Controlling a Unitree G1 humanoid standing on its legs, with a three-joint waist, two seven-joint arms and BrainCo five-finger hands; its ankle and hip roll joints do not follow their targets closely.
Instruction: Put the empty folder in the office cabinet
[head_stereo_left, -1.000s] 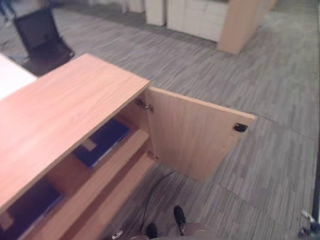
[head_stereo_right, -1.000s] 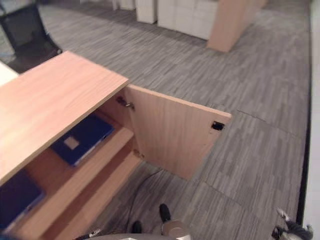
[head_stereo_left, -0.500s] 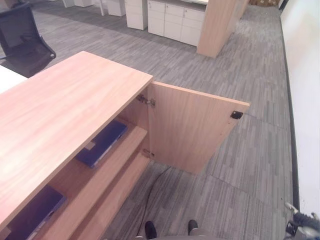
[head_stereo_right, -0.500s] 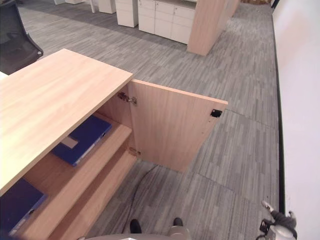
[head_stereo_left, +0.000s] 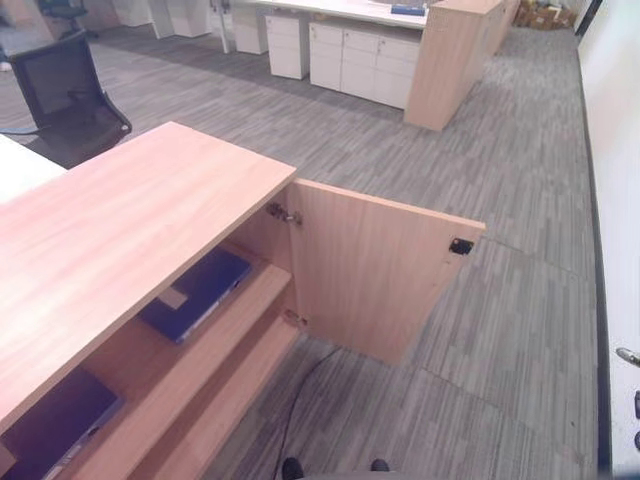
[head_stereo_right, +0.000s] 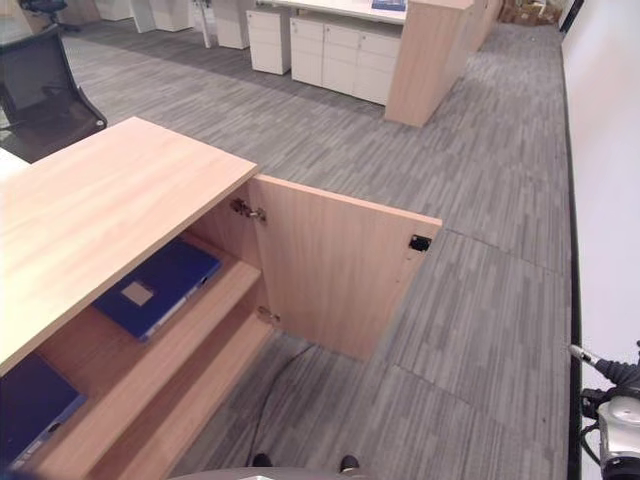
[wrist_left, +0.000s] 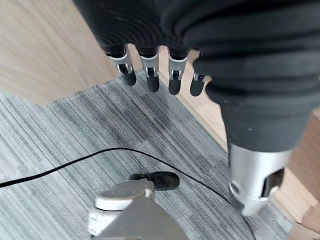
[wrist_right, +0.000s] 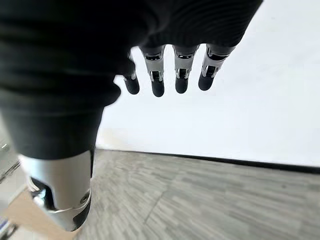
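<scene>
The wooden office cabinet (head_stereo_left: 130, 235) stands at the left with its door (head_stereo_left: 375, 270) swung wide open. One blue folder (head_stereo_left: 195, 293) lies flat on the upper shelf near the door hinge. A second blue folder (head_stereo_left: 55, 425) lies further left on the same shelf. My left hand (wrist_left: 149, 70) hangs with straight fingers over the carpet beside the cabinet's base and holds nothing. My right hand (wrist_right: 157, 75) also has straight fingers and is empty; it hangs low at the right (head_stereo_right: 615, 410), close to the white wall.
A black office chair (head_stereo_left: 65, 85) stands behind the cabinet at the far left. White drawer units (head_stereo_left: 350, 60) and a wooden partition (head_stereo_left: 450, 65) line the back. A white wall (head_stereo_right: 610, 150) runs along the right. Grey carpet (head_stereo_left: 480, 380) lies in front of the door.
The whole picture has shifted, so the camera has moved. Cabinet, door and both folders keep their places.
</scene>
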